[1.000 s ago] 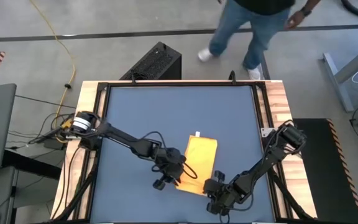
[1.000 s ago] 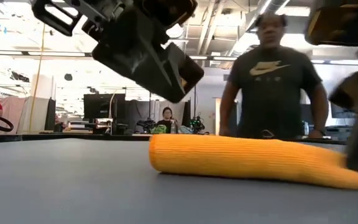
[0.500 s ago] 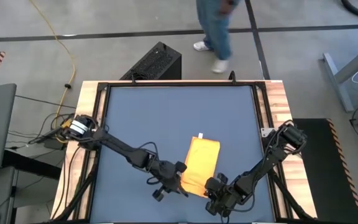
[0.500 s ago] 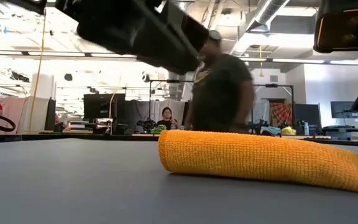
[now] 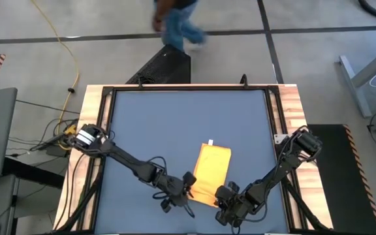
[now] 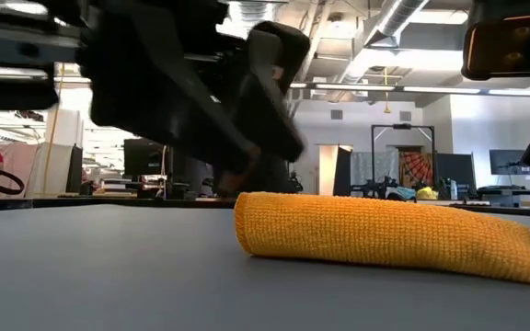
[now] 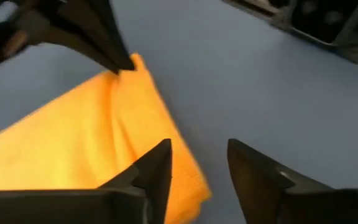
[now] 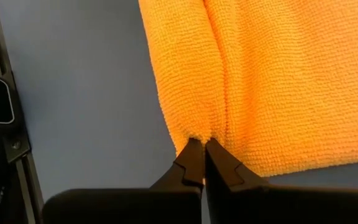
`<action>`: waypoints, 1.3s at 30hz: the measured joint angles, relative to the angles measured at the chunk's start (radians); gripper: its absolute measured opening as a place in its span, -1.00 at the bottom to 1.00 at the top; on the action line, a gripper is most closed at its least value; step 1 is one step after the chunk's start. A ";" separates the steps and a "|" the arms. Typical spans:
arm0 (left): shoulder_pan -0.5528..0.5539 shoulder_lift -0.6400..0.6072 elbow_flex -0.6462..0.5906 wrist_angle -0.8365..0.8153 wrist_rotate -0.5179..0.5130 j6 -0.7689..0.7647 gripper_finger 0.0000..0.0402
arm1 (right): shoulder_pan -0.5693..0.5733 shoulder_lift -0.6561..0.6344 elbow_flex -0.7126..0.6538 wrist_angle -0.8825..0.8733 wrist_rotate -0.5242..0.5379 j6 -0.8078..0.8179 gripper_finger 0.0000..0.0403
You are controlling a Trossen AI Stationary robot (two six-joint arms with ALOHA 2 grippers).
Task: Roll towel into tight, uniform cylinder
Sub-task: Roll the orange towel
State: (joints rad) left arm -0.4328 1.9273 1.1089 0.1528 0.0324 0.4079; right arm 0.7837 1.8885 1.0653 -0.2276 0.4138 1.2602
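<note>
Two dark robot arms reach over a dark blue mat that covers a wood-edged table, seen from directly above. Slightly right of centre and in the lower half of that overhead picture lies the towel, bright yellow-orange and folded into a narrow, flattish band, with a small white tag at its upper end.

Coming in from the left edge, the left arm stretches toward the bottom centre, and the left gripper sits just beside the towel's lower left corner. In its wrist picture the left gripper has its two fingers apart with the towel's corner and some mat between them, one fingertip over the towel's edge, holding nothing.

Coming in from the right side, the right arm bends down toward the bottom centre, and the right gripper rests at the towel's lower edge. In its wrist picture the right gripper has its fingers pressed together, pinching a small pucker of the towel at the edge.

At table height, the towel appears as a low rounded roll lying on the mat, with a blurred dark arm above it at upper left.

A person's legs show on the floor at the top of the overhead picture.
</note>
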 joint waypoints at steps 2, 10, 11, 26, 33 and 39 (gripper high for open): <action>0.000 0.021 0.002 0.014 -0.044 -0.001 -0.18 | 0.000 0.000 0.000 0.000 0.000 0.003 -0.91; 0.000 0.100 0.004 0.044 -0.093 -0.094 -0.03 | 0.002 0.000 0.001 -0.005 0.001 0.023 -0.91; 0.000 0.102 0.004 0.045 -0.099 -0.106 -0.04 | 0.002 0.000 0.001 -0.007 0.001 0.023 -0.91; 0.100 0.102 0.005 0.016 0.150 -0.375 -0.94 | 0.001 -0.001 0.002 -0.018 -0.018 0.069 -0.90; 0.158 0.102 0.006 -0.046 0.388 -0.509 -0.97 | -0.003 -0.011 0.002 -0.016 -0.044 0.161 -0.90; 0.177 0.102 0.006 -0.099 0.480 -0.655 -0.97 | -0.017 -0.022 0.001 0.014 -0.052 0.240 -0.90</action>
State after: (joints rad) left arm -0.2560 2.0296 1.1152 0.0542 0.5129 -0.2469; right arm 0.7668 1.8664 1.0664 -0.2131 0.3615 1.5002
